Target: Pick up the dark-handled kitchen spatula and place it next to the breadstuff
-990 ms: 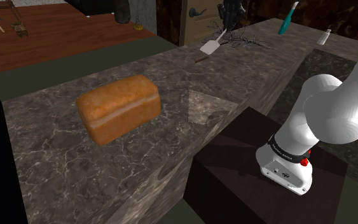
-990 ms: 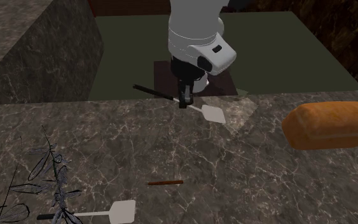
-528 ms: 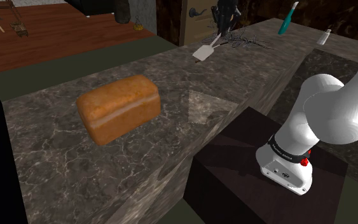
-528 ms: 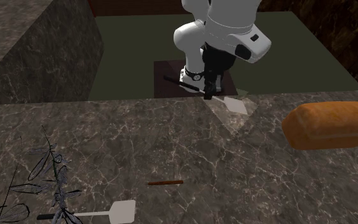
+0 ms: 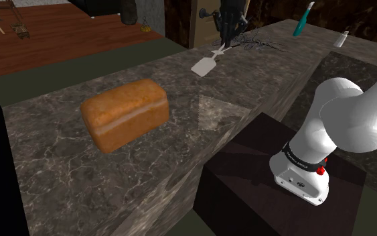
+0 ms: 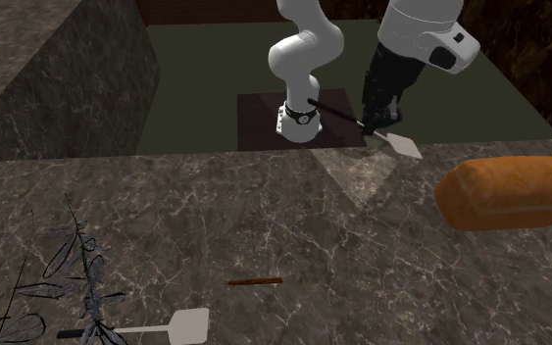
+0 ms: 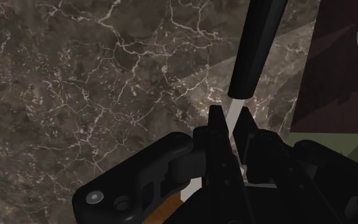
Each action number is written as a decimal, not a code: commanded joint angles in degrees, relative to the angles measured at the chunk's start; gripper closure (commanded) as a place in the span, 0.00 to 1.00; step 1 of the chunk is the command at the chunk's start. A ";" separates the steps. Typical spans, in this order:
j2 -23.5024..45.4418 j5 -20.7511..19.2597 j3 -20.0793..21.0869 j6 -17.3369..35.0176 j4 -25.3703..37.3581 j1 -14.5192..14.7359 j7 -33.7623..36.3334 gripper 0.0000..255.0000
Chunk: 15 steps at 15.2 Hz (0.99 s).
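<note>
**Entry: spatula transfer, carry stage**

- **Step in hand:** judged as the carry. The grasp is made and the spatula hangs clear of the marble counter, not yet set down.
- **Gripper:** 2 black fingers clamped on the spatula's pale neck, between blade and handle.
- **Location of item:** in the air over the counter's edge nearest the arm's stand. In the second exterior view it is to the left of the bread loaf, near it but apart.
- **Next move, as judged:** travel on toward the loaf, then lower until the blade lies on bare marble just beside the loaf without touching it, then part the fingers.
- **Appearance:**
  - Flat white square blade, tilted downward.
  - Thin pale neck.
  - Long, round black handle, slightly tapered, jutting out past the fingers.
- **Note:** 1 second spatula of like build lies on the counter, well apart from the loaf. It is not the held piece.
</note>
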 commanded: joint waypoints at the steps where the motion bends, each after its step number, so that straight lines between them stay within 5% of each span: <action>1: -0.33 1.05 2.20 -0.37 -0.36 0.98 2.86 1.00; 15: 4.68 8.60 16.54 -0.62 3.25 8.34 21.79 1.00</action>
